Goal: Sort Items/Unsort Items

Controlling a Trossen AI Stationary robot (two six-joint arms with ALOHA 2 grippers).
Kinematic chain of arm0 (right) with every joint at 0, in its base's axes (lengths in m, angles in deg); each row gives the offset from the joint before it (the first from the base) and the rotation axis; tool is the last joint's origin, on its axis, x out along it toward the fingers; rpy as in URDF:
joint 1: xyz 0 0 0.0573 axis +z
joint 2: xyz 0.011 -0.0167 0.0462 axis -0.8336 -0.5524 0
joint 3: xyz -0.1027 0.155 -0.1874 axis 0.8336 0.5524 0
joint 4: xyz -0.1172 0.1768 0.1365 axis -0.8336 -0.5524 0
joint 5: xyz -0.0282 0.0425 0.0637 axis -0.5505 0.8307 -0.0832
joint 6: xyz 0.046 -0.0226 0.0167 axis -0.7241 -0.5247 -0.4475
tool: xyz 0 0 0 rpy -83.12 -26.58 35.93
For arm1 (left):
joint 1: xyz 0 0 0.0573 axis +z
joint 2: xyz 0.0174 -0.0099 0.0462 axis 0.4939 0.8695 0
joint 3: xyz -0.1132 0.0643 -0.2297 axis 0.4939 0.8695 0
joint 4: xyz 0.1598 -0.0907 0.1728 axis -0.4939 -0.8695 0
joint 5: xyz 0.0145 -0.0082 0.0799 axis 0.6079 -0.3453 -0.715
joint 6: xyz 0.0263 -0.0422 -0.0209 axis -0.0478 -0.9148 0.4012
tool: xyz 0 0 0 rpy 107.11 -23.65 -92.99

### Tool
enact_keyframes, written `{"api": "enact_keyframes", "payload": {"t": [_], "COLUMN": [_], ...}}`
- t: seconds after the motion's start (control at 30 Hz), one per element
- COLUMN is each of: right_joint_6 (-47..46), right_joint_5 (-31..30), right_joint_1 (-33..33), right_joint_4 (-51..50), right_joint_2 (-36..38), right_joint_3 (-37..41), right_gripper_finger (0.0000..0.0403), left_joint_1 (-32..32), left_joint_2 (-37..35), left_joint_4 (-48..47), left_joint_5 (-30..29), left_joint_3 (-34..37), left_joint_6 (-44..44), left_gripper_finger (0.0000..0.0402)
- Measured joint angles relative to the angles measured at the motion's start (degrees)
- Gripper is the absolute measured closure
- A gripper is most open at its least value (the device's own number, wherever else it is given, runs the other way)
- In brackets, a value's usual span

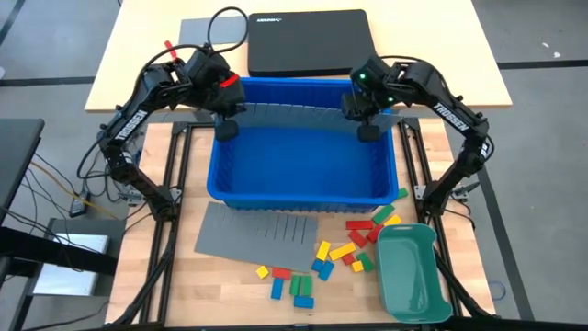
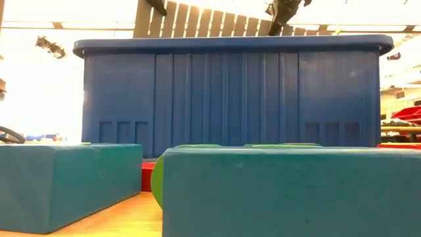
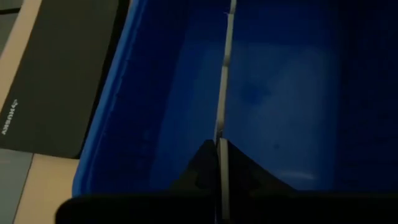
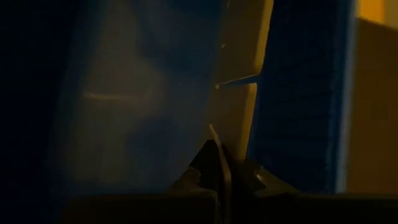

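Grey divider sheets are the parts in hand: a second slotted sheet [image 1: 294, 112] is held up by both grippers above the blue bin [image 1: 303, 188]. The left gripper [image 1: 227, 129] is pressed together on the sheet's edge above the bin's left side; the left wrist view shows the thin sheet [image 3: 222, 93] running out from between the closed fingers. The right gripper [image 1: 367, 129] is likewise clamped on the sheet above the bin's right side, with the slotted edge [image 4: 239, 81] visible between its fingers.

One more divider sheet [image 1: 257, 234] lies flat on the table, just in front of the bin's near wall.

The blocks [image 1: 335, 253] lie loose in front of the bin, between the flat sheet and the teal tray [image 1: 413, 276]; red, yellow, green and blue are mixed. No block is in the bin, and none is visible in the tray.

Status, judged: early stage. The bin's partition grid is not yet placed. Remaining: seat the held sheet, fit the flat one, then distribute the blocks by colour.
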Motion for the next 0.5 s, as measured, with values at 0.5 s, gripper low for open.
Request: {"api": "enact_keyframes", "payload": {"t": [0.5], "right_joint_6": [-5.15], "right_joint_5": [1.85], "right_joint_1": [-0.22], "right_joint_4": [-1.24], "right_joint_2": [0.02], "right_joint_3": [-7.04], "right_gripper_finger": [0.0403], "left_joint_1": [0.17], "left_joint_2": [-0.09], "left_joint_4": [0.49], "left_joint_5": [0.62], "left_joint_3": [-0.07], "left_joint_6": [-3.35], "left_gripper_finger": [0.0398]}}
